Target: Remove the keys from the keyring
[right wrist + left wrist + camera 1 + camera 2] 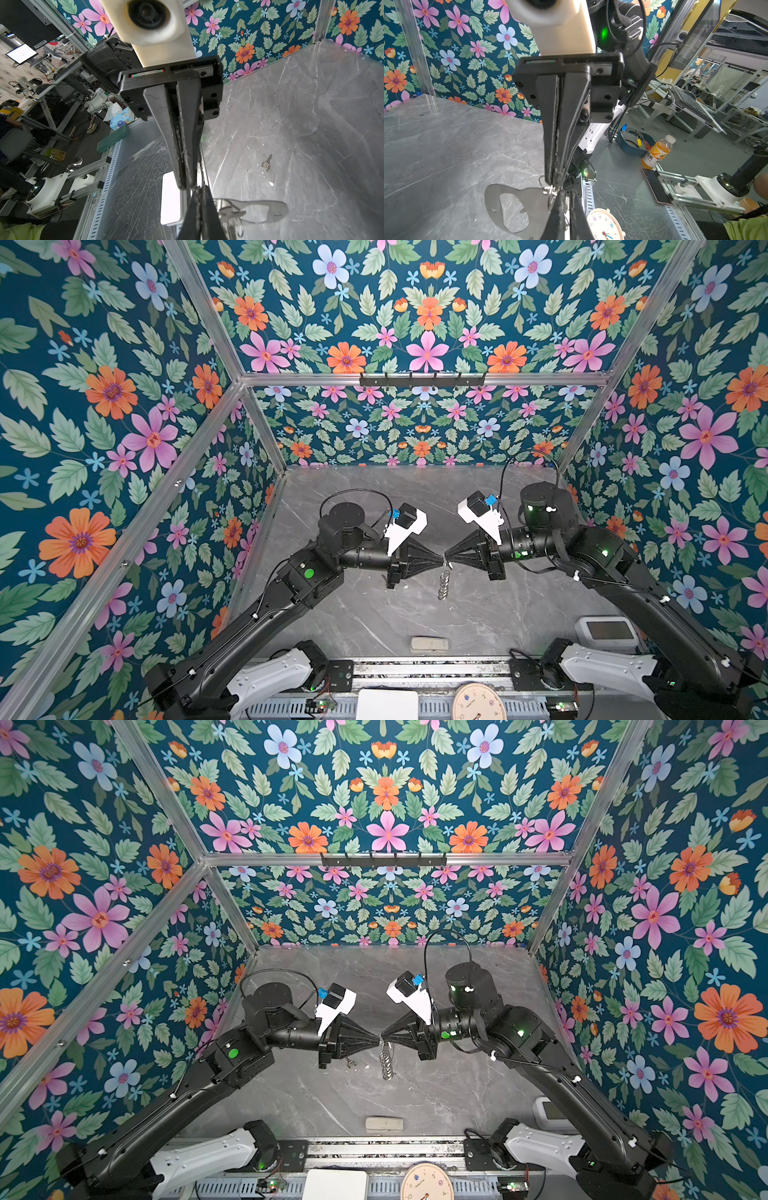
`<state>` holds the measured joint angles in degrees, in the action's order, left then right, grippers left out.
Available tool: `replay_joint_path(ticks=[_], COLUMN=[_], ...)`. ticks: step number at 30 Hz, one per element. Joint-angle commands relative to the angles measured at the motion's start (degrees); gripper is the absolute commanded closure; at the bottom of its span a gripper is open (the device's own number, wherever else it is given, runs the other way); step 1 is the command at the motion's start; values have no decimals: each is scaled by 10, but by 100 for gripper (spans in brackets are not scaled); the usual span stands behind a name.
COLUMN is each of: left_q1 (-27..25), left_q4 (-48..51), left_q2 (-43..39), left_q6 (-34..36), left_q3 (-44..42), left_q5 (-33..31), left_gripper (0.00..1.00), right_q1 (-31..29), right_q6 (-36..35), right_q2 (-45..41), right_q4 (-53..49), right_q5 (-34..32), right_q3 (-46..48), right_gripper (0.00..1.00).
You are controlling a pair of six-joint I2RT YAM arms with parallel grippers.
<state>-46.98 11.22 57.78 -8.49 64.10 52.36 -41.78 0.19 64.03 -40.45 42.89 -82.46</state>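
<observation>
Nearest my camera sits the clock [478,702]. One key [351,1063] lies loose on the tabletop [332,1106] beneath the left gripper [439,560], whose jaws are pressed together at the ring; on ring or key, I can't tell. Tip to tip with it, the right gripper [449,561] is clamped on the keyring [443,585], its chain dangling below both tips.

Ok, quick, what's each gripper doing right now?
Left gripper: closed at the top of the keyring; what it pinches cannot be told.
Right gripper: closed on the keyring, which hangs below it.
</observation>
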Motion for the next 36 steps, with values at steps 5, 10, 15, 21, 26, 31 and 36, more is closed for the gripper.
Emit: replay_joint_path(ticks=[5, 10, 15, 21, 26, 31, 36], left_q1=[1, 0, 1, 0, 1, 1, 2], left_q4=[10, 14, 12, -8, -20, -9, -4], left_q2=[6, 10, 9, 1, -13, -30, -32], left_q6=[11, 14, 19, 22, 17, 16, 18], left_q3=[10, 13, 13, 0, -8, -10, -13], left_q5=[13, 12, 5, -1, -28, -47, -56], left_gripper=[91, 95, 100, 100, 100, 71, 65], right_q1=[-1, -1, -1, -1, -1, -1, 0], right_q6=[-7, -3, 2, 12, 15, 12, 9], right_q2=[8, 10, 14, 14, 7, -6, -11], right_q4=[3, 17, 29, 46, 55, 51, 49], right_q5=[6, 5, 7, 10, 7, 2, 19], right_q3=[-11, -12, -10, -4, 3, 12, 17], right_gripper=[100, 100, 100, 100, 100, 100, 100])
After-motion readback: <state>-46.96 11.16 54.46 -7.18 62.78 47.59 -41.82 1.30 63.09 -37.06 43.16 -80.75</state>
